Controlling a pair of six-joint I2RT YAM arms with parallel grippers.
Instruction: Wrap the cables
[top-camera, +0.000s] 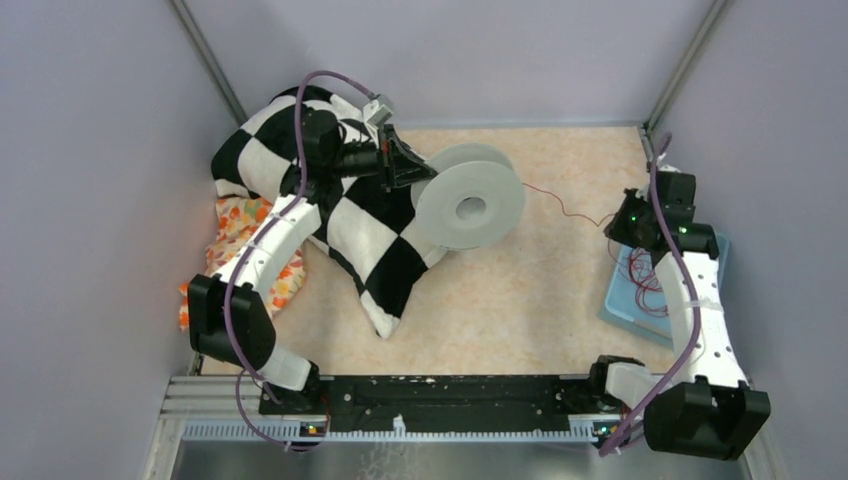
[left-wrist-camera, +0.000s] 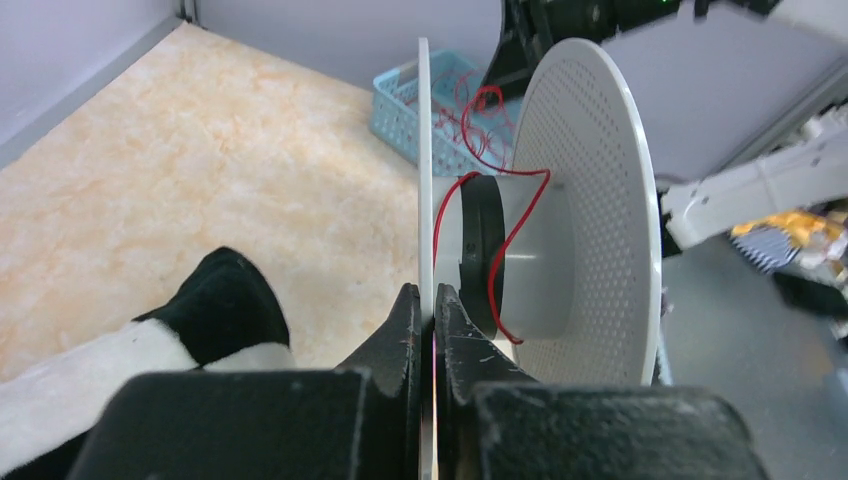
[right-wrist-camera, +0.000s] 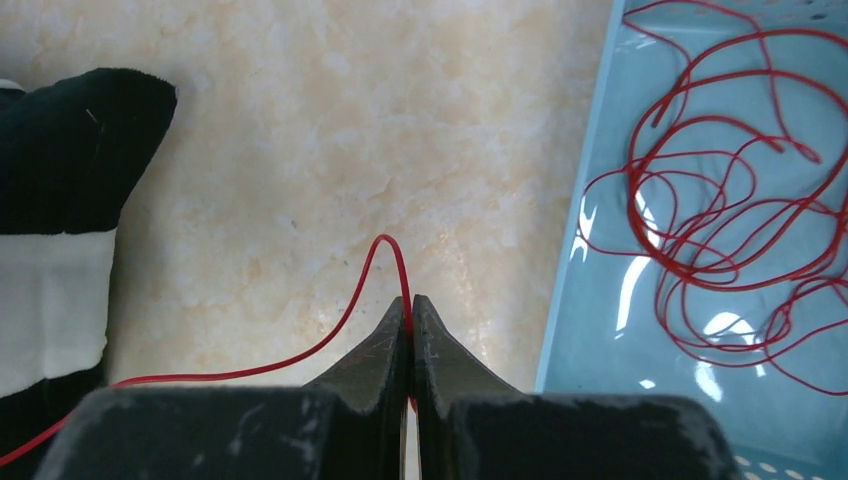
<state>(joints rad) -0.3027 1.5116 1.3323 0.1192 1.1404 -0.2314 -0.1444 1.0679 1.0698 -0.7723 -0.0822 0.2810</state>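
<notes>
Red, hair-thin cable (right-wrist-camera: 300, 355) is what you are working with: a smooth, glossy wire, most of it lying as loose tangled loops in the pale blue plastic basket (right-wrist-camera: 590, 250) at the right edge of the table (top-camera: 500, 300). Your right gripper (right-wrist-camera: 410, 305) is pinched closed on one strand just beside the basket's left wall. The wire arches up out of the black, scuffed fingertips and curves away to the left over the table's beige, marble-patterned top. From above, that single strand runs across to the spool (top-camera: 470, 205), a grey-white plastic reel with two round flanges and a cylindrical hub, tilted near the middle of the table. Your left gripper (left-wrist-camera: 427, 295) is clamped on the thin edge of one flange, which sits between its two fingers. In the left wrist view the other flange is dotted all over with tiny holes, and a loose turn or two of wire hangs around the hub beside a black band. A soft pillow (top-camera: 370, 235) in black and white checks lies under the left arm, just beside the spool, with a crumpled orange floral cloth (top-camera: 240, 225) at its left.
</notes>
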